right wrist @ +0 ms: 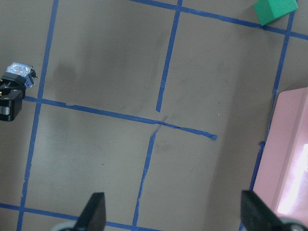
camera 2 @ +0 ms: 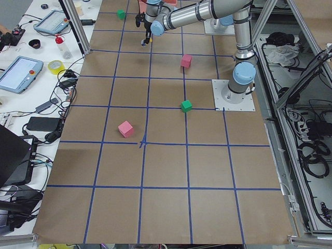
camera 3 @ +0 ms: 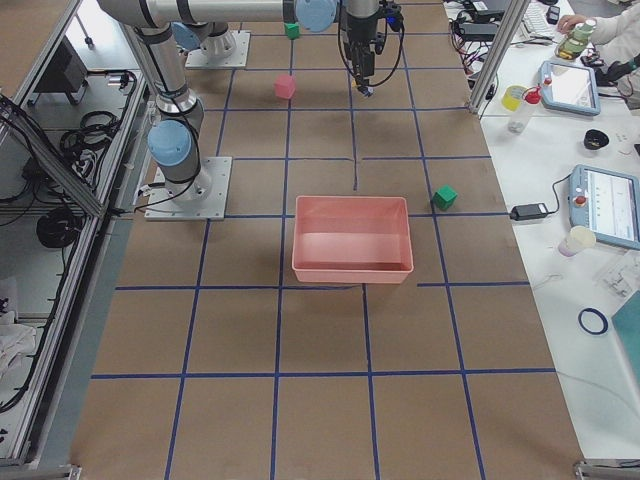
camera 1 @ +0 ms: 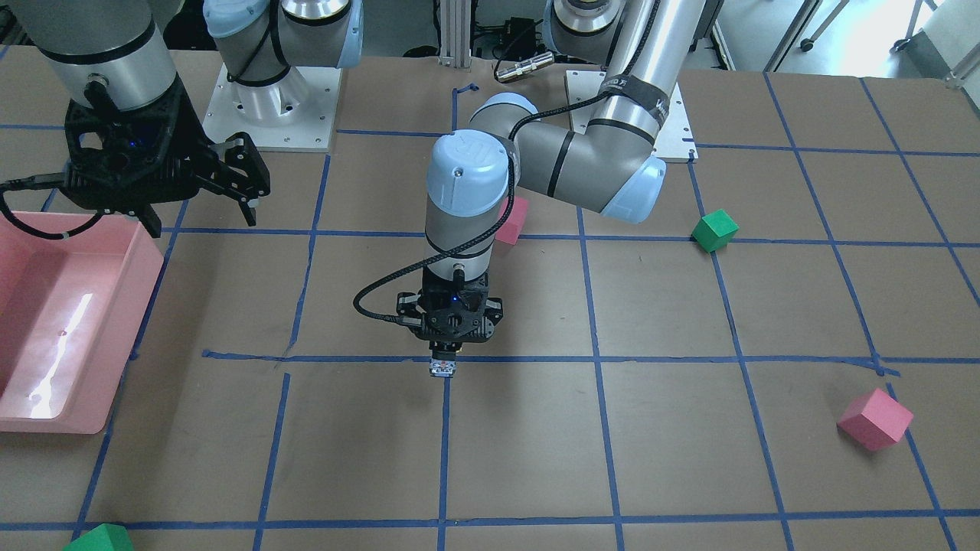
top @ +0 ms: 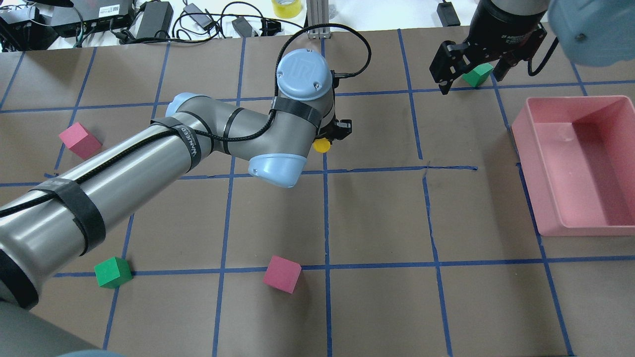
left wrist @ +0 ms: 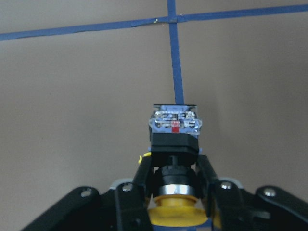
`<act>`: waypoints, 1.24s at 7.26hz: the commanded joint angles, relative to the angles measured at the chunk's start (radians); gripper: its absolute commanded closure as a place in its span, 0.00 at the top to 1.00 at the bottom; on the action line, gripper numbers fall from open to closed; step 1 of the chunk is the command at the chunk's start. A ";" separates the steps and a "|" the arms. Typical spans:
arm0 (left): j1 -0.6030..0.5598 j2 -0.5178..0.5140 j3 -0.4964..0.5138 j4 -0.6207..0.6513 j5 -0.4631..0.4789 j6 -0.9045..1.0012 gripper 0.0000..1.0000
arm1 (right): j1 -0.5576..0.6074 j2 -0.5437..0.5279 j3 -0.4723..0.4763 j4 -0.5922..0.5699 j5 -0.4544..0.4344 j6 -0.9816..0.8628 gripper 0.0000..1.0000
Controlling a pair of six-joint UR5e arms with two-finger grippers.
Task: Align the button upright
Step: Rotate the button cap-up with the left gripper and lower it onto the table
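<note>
One left gripper (left wrist: 174, 158) pinched the single button (left wrist: 174, 126) by its black body, base block toward the table (top: 377, 213); the fingers touched the button. Overhead, the spread right gripper (right wrist: 173, 214) hung at its two o'clock and one pink bin (top: 585, 230) lay at three. We counted two pink cubes (top: 80, 140) (top: 282, 273) and two green cubes (top: 113, 271) (top: 477, 74), one of them half hidden behind the right gripper.

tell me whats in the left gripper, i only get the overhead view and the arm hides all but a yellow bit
Observer: left wrist view shows the left gripper shut on the button, fingers clamping its black body.
Operator: which way up
Observer: front view shows its clear base sticking out below the fingers, pointing down.
Operator: other arm holding anything
Observer: no, right wrist view shows the right gripper open and empty.
</note>
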 commanded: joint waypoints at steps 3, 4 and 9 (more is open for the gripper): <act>0.106 -0.001 0.011 -0.233 -0.391 -0.356 0.00 | 0.000 0.001 0.000 -0.001 0.002 0.000 1.00; 0.120 -0.004 0.014 -0.238 -0.423 -0.549 0.00 | 0.000 -0.001 0.000 -0.001 0.000 0.000 1.00; 0.194 -0.114 0.072 -0.325 -0.541 -0.831 0.00 | 0.000 -0.001 0.000 -0.003 0.002 0.000 1.00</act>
